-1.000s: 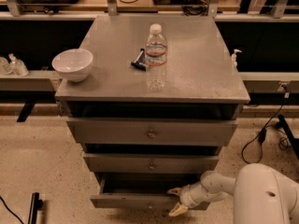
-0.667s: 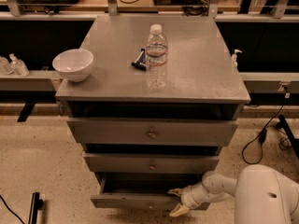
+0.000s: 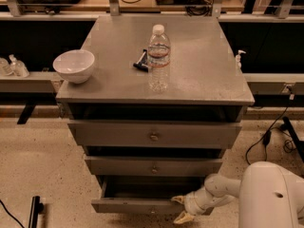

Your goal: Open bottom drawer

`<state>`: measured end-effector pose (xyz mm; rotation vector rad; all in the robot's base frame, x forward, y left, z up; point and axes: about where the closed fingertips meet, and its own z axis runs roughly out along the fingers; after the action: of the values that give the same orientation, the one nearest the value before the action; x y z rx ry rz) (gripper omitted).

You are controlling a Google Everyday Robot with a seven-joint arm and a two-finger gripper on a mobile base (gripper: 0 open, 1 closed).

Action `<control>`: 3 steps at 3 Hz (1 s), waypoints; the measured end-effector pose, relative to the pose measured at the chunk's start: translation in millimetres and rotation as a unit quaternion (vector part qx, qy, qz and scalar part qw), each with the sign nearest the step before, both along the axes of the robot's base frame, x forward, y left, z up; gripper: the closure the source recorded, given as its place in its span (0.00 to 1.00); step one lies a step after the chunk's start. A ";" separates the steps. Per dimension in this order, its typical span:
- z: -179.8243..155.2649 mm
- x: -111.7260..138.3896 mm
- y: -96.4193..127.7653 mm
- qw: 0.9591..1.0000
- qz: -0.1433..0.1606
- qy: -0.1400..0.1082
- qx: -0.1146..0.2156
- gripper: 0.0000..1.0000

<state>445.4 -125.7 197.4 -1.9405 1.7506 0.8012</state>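
Observation:
The bottom drawer (image 3: 137, 205) is the lowest and narrowest of three grey drawers in the cabinet. It stands pulled out toward me, with its dark interior showing above the slim front. My gripper (image 3: 180, 208) is at the right end of that front, white arm reaching in from the lower right. Its tan fingers (image 3: 183, 217) are spread, one above the front's edge and one below it, holding nothing that I can make out. The drawer's knob is hard to make out.
The middle drawer (image 3: 153, 166) and top drawer (image 3: 154, 135) each show a round knob. On the cabinet top (image 3: 199, 80) stand a white bowl (image 3: 74, 65), a water bottle (image 3: 158, 57) and a small dark tool (image 3: 140, 62). Cables (image 3: 270, 137) lie on the floor at right.
Almost nothing differs; the gripper stays at the right end of the pulled-out bottom drawer's front and the drawer is out by the same amount.

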 end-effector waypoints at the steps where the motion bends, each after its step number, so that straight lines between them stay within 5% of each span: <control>1: 0.0 0.3 -0.1 1.000 0.000 0.000 0.000 0.69; 2: 0.0 0.4 -0.1 1.000 0.000 0.000 0.000 0.69; 3: 6.8 -3.4 0.1 1.000 0.009 0.001 0.009 0.51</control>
<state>442.1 -125.6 204.2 -1.9472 1.7236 0.8227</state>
